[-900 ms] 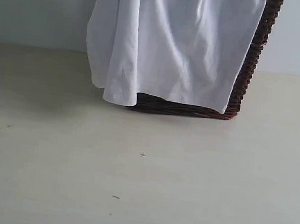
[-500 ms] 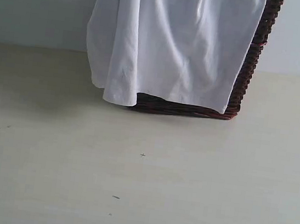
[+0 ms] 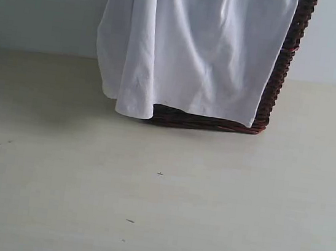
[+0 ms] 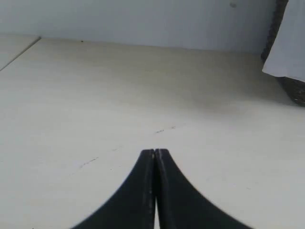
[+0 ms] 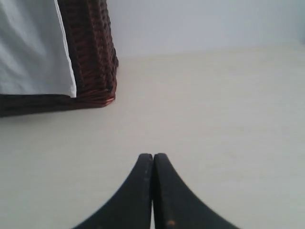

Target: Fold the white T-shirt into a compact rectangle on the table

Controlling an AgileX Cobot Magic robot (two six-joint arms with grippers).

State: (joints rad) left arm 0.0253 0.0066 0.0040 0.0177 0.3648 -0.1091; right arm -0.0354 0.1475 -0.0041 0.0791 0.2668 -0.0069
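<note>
Pale table bare in front. White T-shirt draped over wicker basket at back; soft, limp, light; pinch hanging hem. Left gripper, right gripper both closed, empty.

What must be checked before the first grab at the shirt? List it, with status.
1. Shirt on table: not ok; it hangs over the front of the basket.
2. Left fingers open: not ok; shut, holding nothing.
3. Right fingers open: not ok; shut, holding nothing.
4. Table room before the basket: ok; only tiny specks show.
5. Collar and sleeves located: cannot tell; only plain white cloth shows.
</note>
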